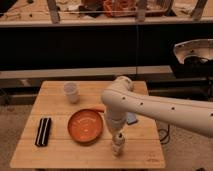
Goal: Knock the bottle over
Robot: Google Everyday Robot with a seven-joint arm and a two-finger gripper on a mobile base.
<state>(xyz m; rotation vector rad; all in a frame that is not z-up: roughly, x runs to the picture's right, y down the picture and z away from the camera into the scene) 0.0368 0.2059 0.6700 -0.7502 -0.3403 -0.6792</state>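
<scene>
The bottle [118, 147] is small and whitish-beige and stands upright near the table's front edge, just right of the orange plate [86, 126]. My white arm comes in from the right and bends down over it. The gripper [117, 138] hangs directly above the bottle's cap, shut, at or touching its top. The arm's wrist hides the bottle's neck.
A translucent white cup [70, 92] stands at the back left of the wooden table [30, 156]. A black flat object [43, 131] lies at the front left. A blue item [131, 118] shows behind my arm. A dark shelf unit runs behind the table.
</scene>
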